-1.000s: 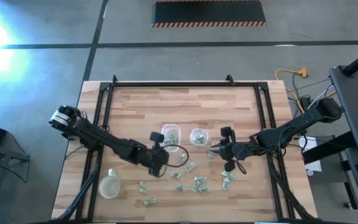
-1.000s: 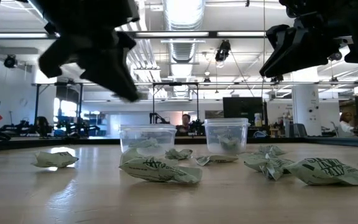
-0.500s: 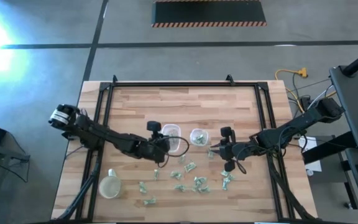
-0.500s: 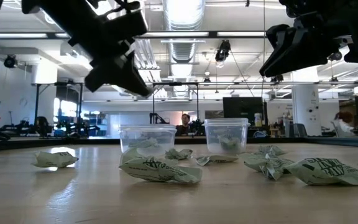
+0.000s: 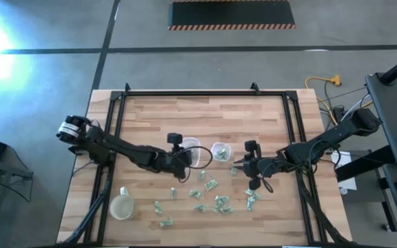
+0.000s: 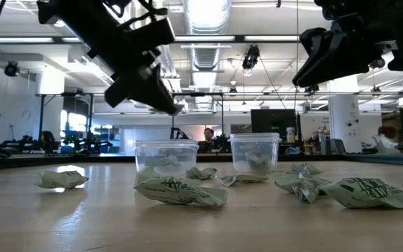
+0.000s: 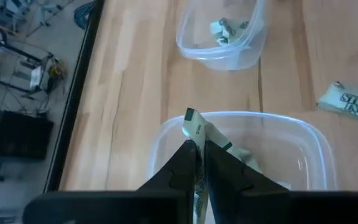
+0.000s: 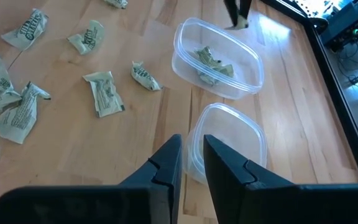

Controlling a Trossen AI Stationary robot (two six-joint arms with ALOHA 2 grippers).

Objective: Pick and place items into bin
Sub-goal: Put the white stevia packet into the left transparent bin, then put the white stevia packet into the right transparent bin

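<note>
Left end effector (image 7: 197, 163): pinched on one wrapped packet (image 7: 194, 127), above your left bin (image 7: 316, 146).
Right end effector (image 8: 191, 158): slightly parted, empty, beside the right bin (image 8: 219, 59).
Remaining items (image 5: 216, 202): scattered on the bench (image 5: 150, 117).
Risk: release off-centre and the crinkly packet catches the rim, dropping outside.

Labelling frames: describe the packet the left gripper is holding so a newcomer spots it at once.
On the wooden table, find the two clear bins side by side near the middle. Over the left bin hangs the left gripper. The packet is the pale-green one pinched upright between its fingers, the only one off the table.
</note>
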